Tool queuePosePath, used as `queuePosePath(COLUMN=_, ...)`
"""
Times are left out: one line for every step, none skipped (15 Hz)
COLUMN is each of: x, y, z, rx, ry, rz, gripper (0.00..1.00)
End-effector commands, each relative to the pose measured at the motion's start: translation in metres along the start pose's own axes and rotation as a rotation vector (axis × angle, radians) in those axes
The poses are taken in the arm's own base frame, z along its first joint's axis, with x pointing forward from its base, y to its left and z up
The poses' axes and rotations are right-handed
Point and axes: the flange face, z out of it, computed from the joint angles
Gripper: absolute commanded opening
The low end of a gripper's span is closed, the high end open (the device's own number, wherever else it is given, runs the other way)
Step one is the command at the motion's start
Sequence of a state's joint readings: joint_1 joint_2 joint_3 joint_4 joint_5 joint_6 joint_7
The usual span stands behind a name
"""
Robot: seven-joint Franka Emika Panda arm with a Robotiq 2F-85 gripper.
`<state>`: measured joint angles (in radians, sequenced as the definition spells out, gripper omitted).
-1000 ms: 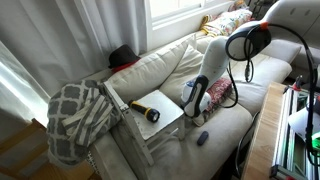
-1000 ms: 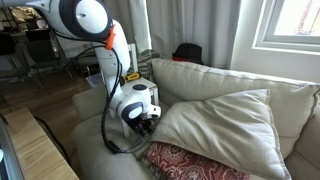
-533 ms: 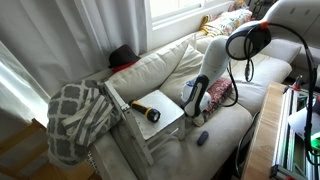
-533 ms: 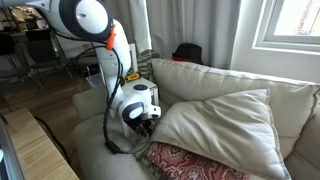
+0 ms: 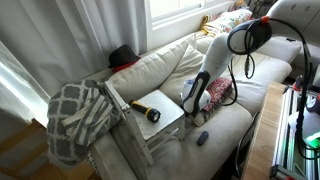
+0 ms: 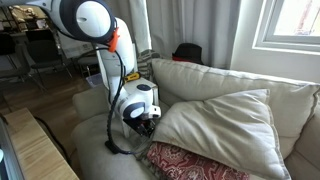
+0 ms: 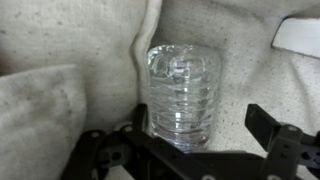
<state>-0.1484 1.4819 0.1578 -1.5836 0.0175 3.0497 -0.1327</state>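
Observation:
In the wrist view a clear ribbed plastic bottle (image 7: 182,92) lies on the cream sofa fabric, its side facing the camera. My gripper (image 7: 200,125) is open around it. The left finger (image 7: 138,122) is against the bottle's side and the right finger (image 7: 262,122) stands apart from it with a gap. In both exterior views the gripper (image 5: 193,107) (image 6: 144,123) is low over the sofa seat next to a large cream cushion (image 6: 222,118). I cannot make out the bottle there.
A yellow and black flashlight (image 5: 146,110) lies on a small white chair (image 5: 165,125) on the seat. A small blue object (image 5: 201,137) lies near the front edge. A red patterned pillow (image 6: 190,162), a checkered blanket (image 5: 78,115) and a black cap (image 5: 122,55) are nearby.
The arm's upper joints have shifted very slightly. The gripper stays low at the same spot on the seat.

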Motion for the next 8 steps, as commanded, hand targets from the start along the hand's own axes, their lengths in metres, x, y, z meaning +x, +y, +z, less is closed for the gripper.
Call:
queuePosePath(x=-0.0106, y=0.0086, z=0.0110, rx=0.060, ry=-0.065, rz=-0.026, gripper=0.99)
queuePosePath(x=-0.0114, y=0.0118, z=0.0111, rx=0.064, ry=-0.073, rz=-0.028, gripper=1.00)
queuePosePath(x=-0.0118, y=0.0115, z=0.0105, rx=0.080, ry=-0.075, rz=-0.033, gripper=0.98)
queuePosePath(x=-0.0120, y=0.0121, z=0.0102, rx=0.091, ry=-0.079, rz=-0.041, gripper=0.87)
queuePosePath(x=-0.0108, y=0.0116, z=0.0083, rx=0.106, ry=-0.068, rz=-0.048, gripper=0.89)
queuePosePath(x=-0.0085, y=0.0129, z=0.0062, rx=0.112, ry=-0.056, rz=-0.045, gripper=0.95)
queuePosePath(x=-0.0078, y=0.0150, z=0.0042, rx=0.125, ry=-0.053, rz=-0.047, gripper=0.95)
queuePosePath(x=-0.0070, y=0.0124, z=0.0028, rx=0.148, ry=-0.049, rz=-0.051, gripper=0.98)
